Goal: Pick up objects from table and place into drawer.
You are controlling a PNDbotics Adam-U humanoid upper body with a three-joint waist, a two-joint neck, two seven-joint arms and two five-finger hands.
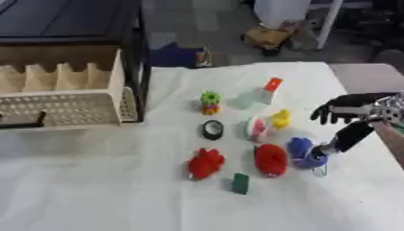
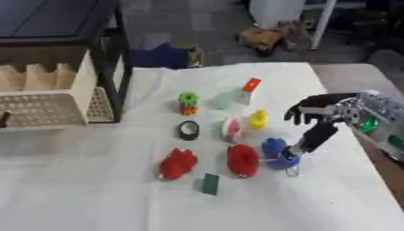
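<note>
White-draped surface [image 1: 94, 189] filling the view, with small toys clustered right of centre.

Landmark: red ring-shaped toy [image 1: 271, 160], roughly in the middle of the cluster.

Nearest the camera, just in front and left of the red ring: small dark green block [image 1: 241, 183], standing alone on the cloth.

Left of the red ring, close beside it but apart: red spiky toy [image 1: 206, 163].

Right of the red ring, just beside it: blue toy [image 1: 303, 153]. Right robot hand [image 2: 315, 118] entering from the right edge, thumb reaching down to the blue toy's right side with the tip touching it, remaining fingers curled downward above; whether clamped on the toy, cannot tell.

Behind the red ring: pink and white rounded toy [image 1: 255, 128]. Behind and left: black ring of tape [image 1: 212, 130], lying flat. Behind and slightly right, next to the pink and white toy: small yellow toy [image 1: 281, 118].

Farther behind the red ring: green gear-like piece stacked on orange and yellow pieces [image 1: 209, 103]. To its right, a pale translucent green object [image 1: 245, 100], shape unclear. Farther right again, white box with a red-orange top [image 1: 268, 90].

Far to the left of the red ring and farther back: open cream drawer [image 1: 71, 108] with perforated front and side walls, pulled out from a black-framed cabinet [image 1: 140, 54]. Pale upright dividers visible inside the drawer.

Left robot hand out of sight in both views.
</note>
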